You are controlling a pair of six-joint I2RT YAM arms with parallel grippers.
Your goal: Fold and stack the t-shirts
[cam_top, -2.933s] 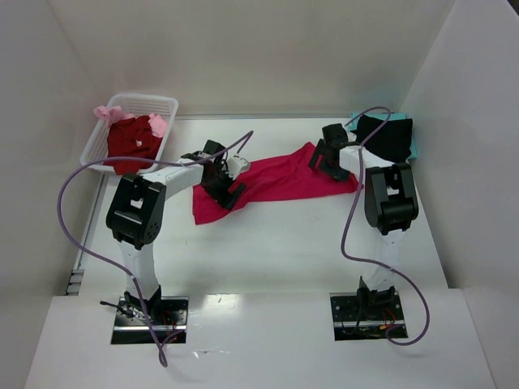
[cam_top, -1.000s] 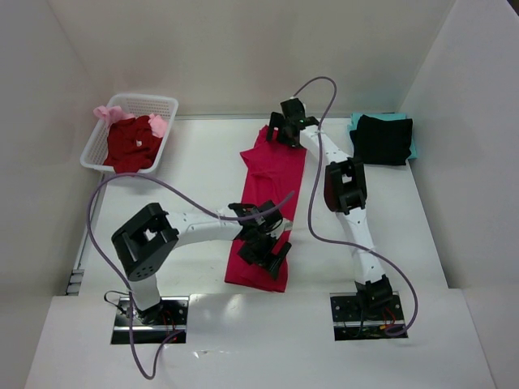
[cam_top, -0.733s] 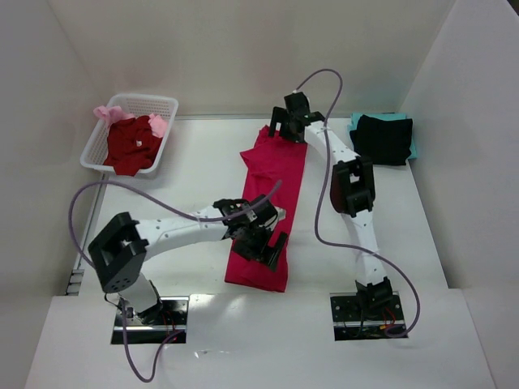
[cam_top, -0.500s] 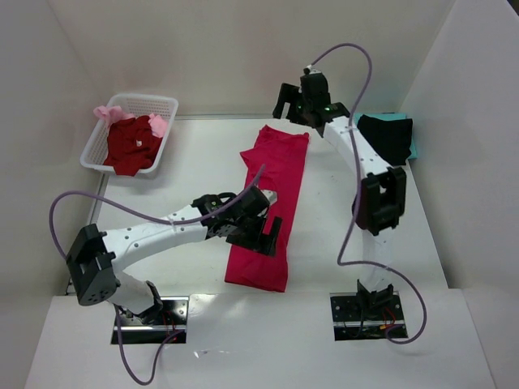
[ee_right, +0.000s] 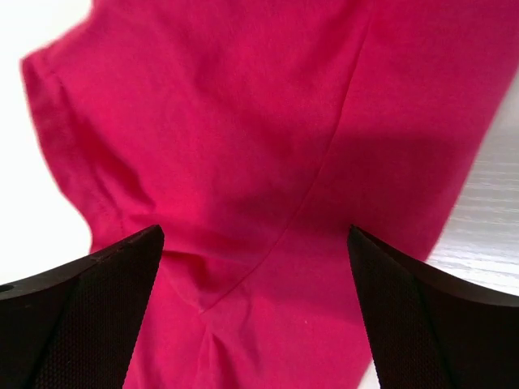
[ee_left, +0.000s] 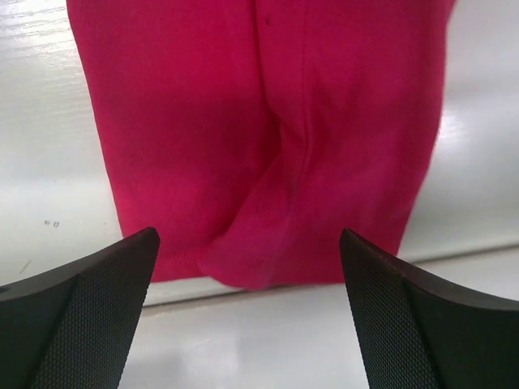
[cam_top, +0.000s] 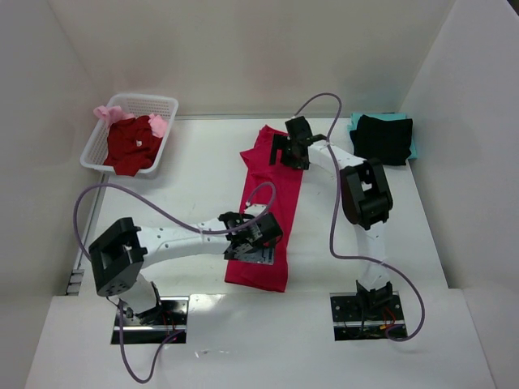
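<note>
With left end effector (ee_left: 247, 235) and right end effector (ee_right: 255, 231) spread wide over crimson t-shirt (cam_top: 276, 190); basket (cam_top: 154, 101) at 10 o'clock, black tee (cam_top: 381, 139) at 2.

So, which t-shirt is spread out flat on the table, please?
The crimson-pink t-shirt; the others are bunched in the basket or stacked at far right.

We see a folded t-shirt (cam_top: 274, 190) lying lengthwise mid-table (cam_top: 186, 194), running from the far side toward the near edge. The left gripper (cam_top: 256, 243) hangs over its near end, the right gripper (cam_top: 285, 151) over its far end. At far left stands a basket (cam_top: 168, 105) with crumpled t-shirts (cam_top: 128, 147) in it; at far right lies a stack of t-shirts (cam_top: 381, 139).
</note>
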